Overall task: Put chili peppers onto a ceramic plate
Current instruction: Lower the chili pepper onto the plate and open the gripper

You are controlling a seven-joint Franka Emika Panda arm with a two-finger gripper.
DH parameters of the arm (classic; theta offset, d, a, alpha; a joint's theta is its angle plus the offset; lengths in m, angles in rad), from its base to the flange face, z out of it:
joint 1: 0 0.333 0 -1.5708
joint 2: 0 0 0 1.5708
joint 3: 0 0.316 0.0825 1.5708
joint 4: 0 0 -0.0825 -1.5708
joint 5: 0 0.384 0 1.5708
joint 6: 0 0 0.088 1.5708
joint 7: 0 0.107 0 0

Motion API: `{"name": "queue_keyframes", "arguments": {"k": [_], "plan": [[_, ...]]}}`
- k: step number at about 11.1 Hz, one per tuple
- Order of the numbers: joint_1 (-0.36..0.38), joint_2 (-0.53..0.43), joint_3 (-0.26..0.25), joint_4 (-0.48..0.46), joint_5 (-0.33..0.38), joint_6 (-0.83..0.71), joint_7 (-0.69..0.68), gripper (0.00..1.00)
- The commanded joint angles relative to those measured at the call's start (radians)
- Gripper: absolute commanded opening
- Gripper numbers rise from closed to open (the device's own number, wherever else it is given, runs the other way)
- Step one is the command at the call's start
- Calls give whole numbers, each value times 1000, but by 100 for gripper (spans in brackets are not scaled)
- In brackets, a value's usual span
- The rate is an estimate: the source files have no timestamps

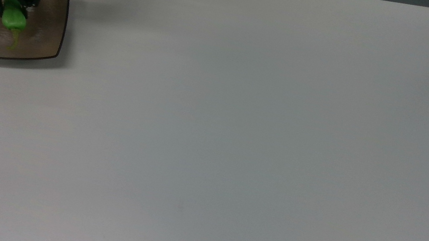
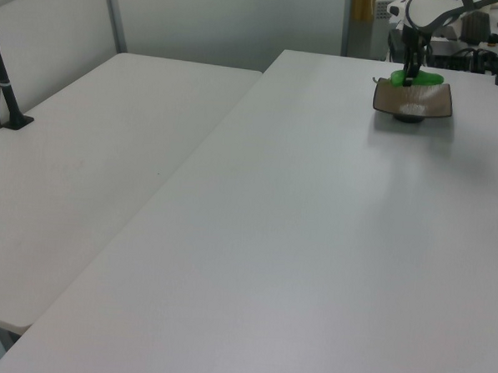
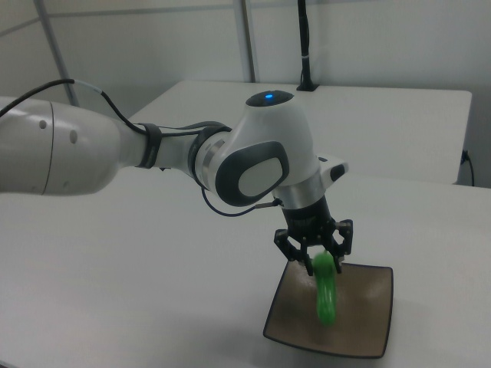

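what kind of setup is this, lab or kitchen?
Likely a robotics lab: a Franka arm working on bare white tables, a black post clamped at the edge, cables behind. The brown plate and green chili pepper look like test props.
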Motion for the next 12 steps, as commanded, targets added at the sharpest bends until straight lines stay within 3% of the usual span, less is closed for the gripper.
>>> {"name": "queue_keyframes", "arguments": {"k": [1, 5, 8, 10, 12], "plan": [[1, 2, 14, -3, 19, 15, 21, 100], [11, -15, 40, -3, 19, -3, 145, 100], [11, -73, 80, -1, 28, -107, 304, 100], [11, -133, 121, -1, 103, -219, 381, 100], [13, -185, 158, -3, 122, -310, 433, 100]]}}
